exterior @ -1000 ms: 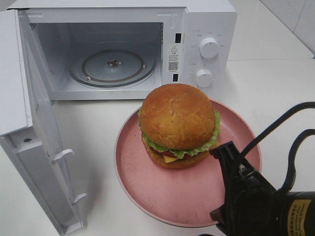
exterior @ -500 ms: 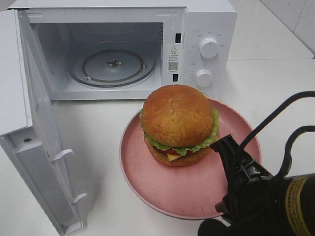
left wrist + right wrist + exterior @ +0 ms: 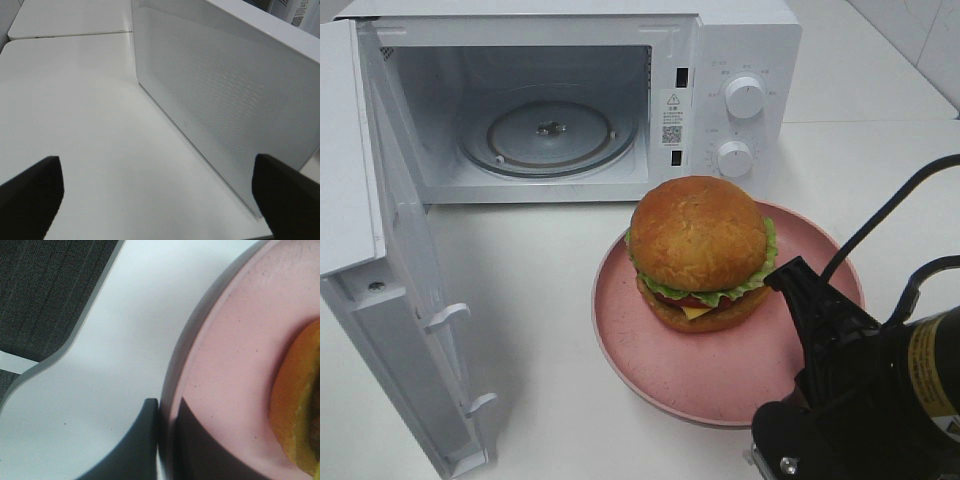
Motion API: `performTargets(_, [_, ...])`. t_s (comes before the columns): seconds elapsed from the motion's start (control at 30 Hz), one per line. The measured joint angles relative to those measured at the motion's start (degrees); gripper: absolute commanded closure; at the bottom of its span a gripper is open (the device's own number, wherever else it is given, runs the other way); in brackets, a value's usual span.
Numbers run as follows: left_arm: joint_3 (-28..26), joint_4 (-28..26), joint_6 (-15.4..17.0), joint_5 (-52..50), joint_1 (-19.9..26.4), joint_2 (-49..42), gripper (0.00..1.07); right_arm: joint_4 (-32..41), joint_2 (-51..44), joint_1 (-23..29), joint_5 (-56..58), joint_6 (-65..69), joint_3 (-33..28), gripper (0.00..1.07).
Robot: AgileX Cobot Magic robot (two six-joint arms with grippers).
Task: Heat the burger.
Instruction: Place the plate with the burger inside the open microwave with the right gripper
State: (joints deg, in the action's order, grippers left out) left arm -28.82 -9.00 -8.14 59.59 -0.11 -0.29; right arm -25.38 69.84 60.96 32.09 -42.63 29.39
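Note:
The burger (image 3: 698, 250) with golden-brown bun, lettuce and cheese sits on a round pink plate (image 3: 650, 360) in front of the microwave (image 3: 745, 50). In the right wrist view my right gripper (image 3: 167, 412) is shut on the plate's rim (image 3: 220, 340), one finger under it and one on top; the bun's edge (image 3: 297, 405) shows beside it. Seen from above, the right arm (image 3: 860, 390) covers the plate's near right rim. My left gripper (image 3: 157, 192) is open, with nothing between its fingers, and faces the outer side of the microwave's open door.
The microwave door (image 3: 380, 250) is swung wide open on the left, and the glass turntable (image 3: 548, 135) inside is bare. Two knobs (image 3: 744, 97) are on the right panel. The table's near edge (image 3: 75, 340) runs close to the right gripper, dark floor beyond.
The plate with the burger has slid to the right, held by my right gripper, and the right arm has moved forward with it. The left gripper's opening is unchanged.

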Motion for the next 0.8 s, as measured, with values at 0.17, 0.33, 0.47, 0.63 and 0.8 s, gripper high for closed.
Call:
performTargets(0.17, [0.0, 0.0, 0.0, 0.0, 0.0, 0.0, 0.12, 4.93, 0.0, -2.98, -1.38, -6.3, 0.0, 1.07])
performTargets(0.33, [0.0, 0.0, 0.0, 0.0, 0.0, 0.0, 0.12, 10.08, 0.06, -5.9, -1.66, -13.92, 0.63, 1.07])
performTargets(0.47, [0.0, 0.0, 0.0, 0.0, 0.0, 0.0, 0.12, 13.01, 0.06, -8.31, -2.29, -18.28, 2.92, 1.07])
performTargets(0.63, [0.0, 0.0, 0.0, 0.0, 0.0, 0.0, 0.12, 17.25, 0.06, -10.08, -2.75, -23.55, 4.07, 1.07])
performTargets(0.8, [0.0, 0.0, 0.0, 0.0, 0.0, 0.0, 0.12, 21.43, 0.06, -10.71, -2.69, -29.16, 4.13, 1.07])
